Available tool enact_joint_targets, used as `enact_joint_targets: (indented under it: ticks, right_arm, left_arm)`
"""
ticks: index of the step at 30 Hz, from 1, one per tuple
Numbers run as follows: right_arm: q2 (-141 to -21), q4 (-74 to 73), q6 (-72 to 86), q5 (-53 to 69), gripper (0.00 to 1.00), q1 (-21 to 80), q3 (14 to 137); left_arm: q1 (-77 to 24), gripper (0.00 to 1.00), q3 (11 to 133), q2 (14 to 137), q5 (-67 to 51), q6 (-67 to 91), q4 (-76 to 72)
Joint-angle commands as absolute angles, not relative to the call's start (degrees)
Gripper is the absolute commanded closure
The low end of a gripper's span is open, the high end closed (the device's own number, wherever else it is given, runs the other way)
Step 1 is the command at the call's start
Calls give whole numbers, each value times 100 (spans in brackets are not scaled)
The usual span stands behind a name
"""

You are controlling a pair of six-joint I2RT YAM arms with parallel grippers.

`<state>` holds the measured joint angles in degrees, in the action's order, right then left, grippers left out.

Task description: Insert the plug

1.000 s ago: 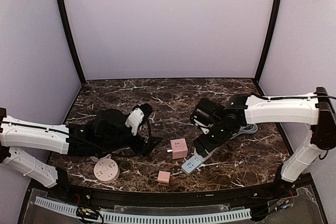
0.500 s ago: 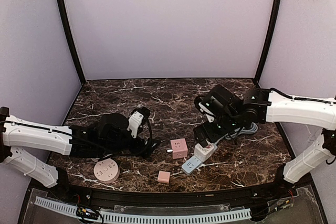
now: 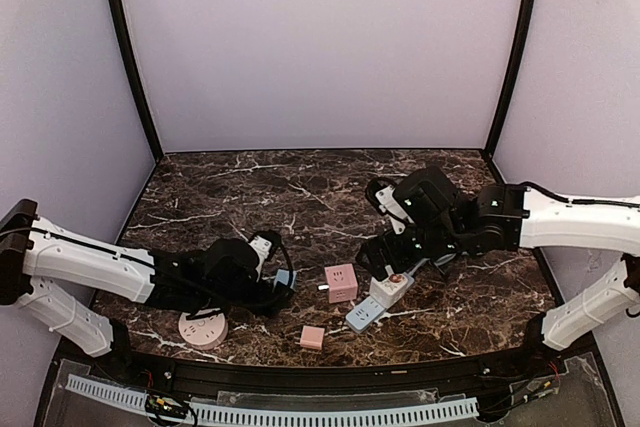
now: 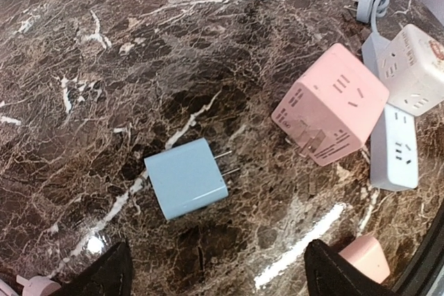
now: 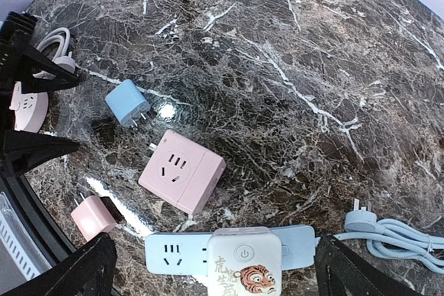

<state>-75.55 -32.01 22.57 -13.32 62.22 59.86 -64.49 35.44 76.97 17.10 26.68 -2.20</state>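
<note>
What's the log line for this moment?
left gripper: open, above blue plug | blue plug: unheld, prongs toward pink cube socket | right gripper: open, above power strip | insertion: not done

Bare marble table (image 4: 139, 46) lies open all round the blue plug (image 4: 186, 177), with a clear gap between it and the pink cube socket (image 4: 331, 104), whose far side is crowded by the power strip (image 4: 393, 154) and white cube (image 4: 416, 67), perhaps touching it.

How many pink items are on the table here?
3. A pink cube socket at centre, a small pink plug nearer the front edge, and a round pink socket partly under the left arm. The arms could hide more.
</note>
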Motion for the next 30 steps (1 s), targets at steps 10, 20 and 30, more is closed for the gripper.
enact_joint_targets:
  ticks: [10, 20, 30]
  right_arm:
    - [-7319, -2340, 2154, -1034, 1, 6319, 5536]
    - [-7308, -2283, 2098, -972, 1, 6324, 5470]
    - [-7249, -2263, 2086, -885, 1, 6328, 5464]
  left_arm:
    - [-6434, 24, 3795, 8763, 2366, 2980, -726]
    - [-6434, 37, 4164, 9367, 2692, 2886, -889]
    - [-6438, 63, 4113, 9461, 2623, 2465, -1114]
